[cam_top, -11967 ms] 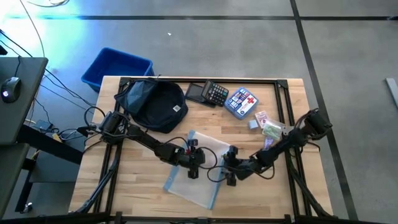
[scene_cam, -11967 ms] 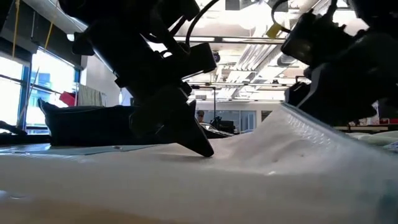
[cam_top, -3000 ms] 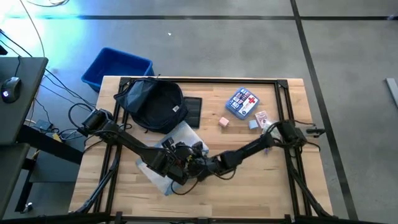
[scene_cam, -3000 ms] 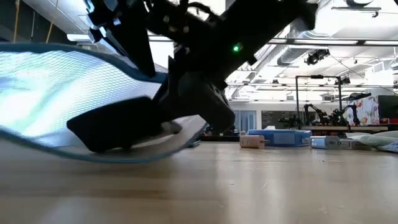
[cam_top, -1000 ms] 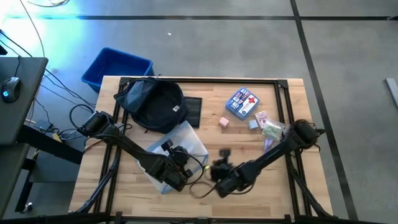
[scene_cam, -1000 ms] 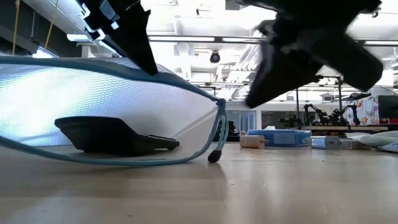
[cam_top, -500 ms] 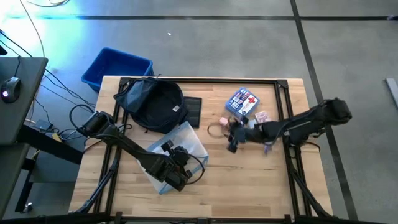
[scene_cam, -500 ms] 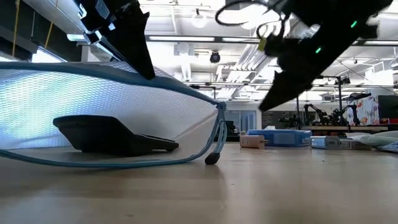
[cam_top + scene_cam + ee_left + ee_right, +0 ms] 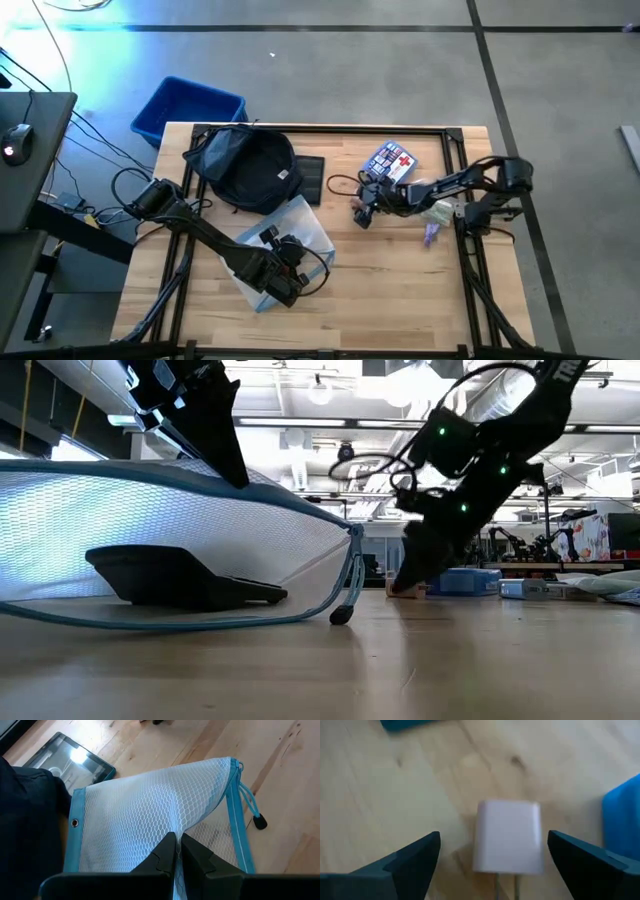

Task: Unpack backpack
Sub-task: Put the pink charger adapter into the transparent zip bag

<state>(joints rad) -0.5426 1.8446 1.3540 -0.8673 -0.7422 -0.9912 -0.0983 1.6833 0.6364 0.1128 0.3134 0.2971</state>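
The dark navy backpack (image 9: 245,165) lies on its side at the table's far left. My left gripper (image 9: 285,275) is shut on a white mesh pouch with blue trim (image 9: 300,228) in the table's near middle; a dark flat device (image 9: 180,580) lies inside it. My right gripper (image 9: 362,212) is open and low over the table right of centre. Its fingers (image 9: 415,857) stand on either side of a small white plug block (image 9: 507,835), with a gap on each side, and touch nothing. My left gripper pinches the pouch's upper mesh layer (image 9: 172,827) between its two fingers, some way in from the pouch's trimmed edge. The fingers come from above, pointing down. The upper layer (image 9: 200,510) is drawn up like a tent; the lower layer rests on the table.
A dark tablet (image 9: 312,178) lies beside the backpack. A blue pouch with a red cross (image 9: 388,163) and some small packets (image 9: 435,212) lie at the far right. A bright-blue bin (image 9: 185,108) stands off the table's far left corner. The pouch's cord toggle (image 9: 259,822) rests on the wood.
My right gripper has swung from the table's near middle toward the far side, then come down to table height over the small white block. My left gripper has risen, lifting the pouch's upper layer with it.
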